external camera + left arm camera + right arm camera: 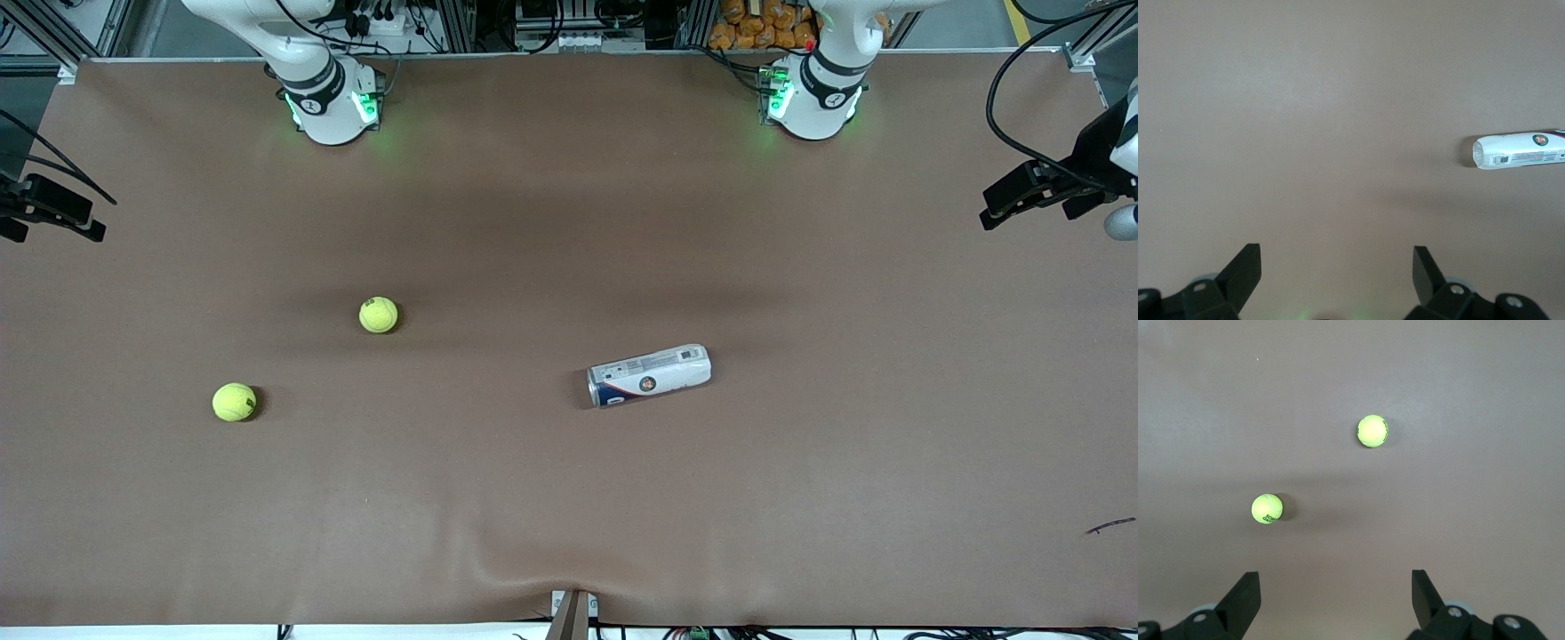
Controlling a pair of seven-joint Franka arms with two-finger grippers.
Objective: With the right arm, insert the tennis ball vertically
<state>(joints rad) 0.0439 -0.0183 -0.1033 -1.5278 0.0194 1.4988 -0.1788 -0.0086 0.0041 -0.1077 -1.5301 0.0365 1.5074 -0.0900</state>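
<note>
Two yellow-green tennis balls lie on the brown table toward the right arm's end: one (379,315) farther from the front camera, one (235,402) nearer. Both show in the right wrist view (1372,431) (1267,509). A white ball can with a blue end (649,375) lies on its side near the table's middle; it also shows in the left wrist view (1518,151). My right gripper (1335,573) is open and empty, high over bare table. My left gripper (1337,248) is open and empty, also high. The arm bases (329,98) (813,93) and both grippers show in the front view.
My black grippers hang at both table ends (49,209) (1049,191). The brown mat has a ripple at the front edge (524,569). A small dark scrap (1109,526) lies near the front corner at the left arm's end.
</note>
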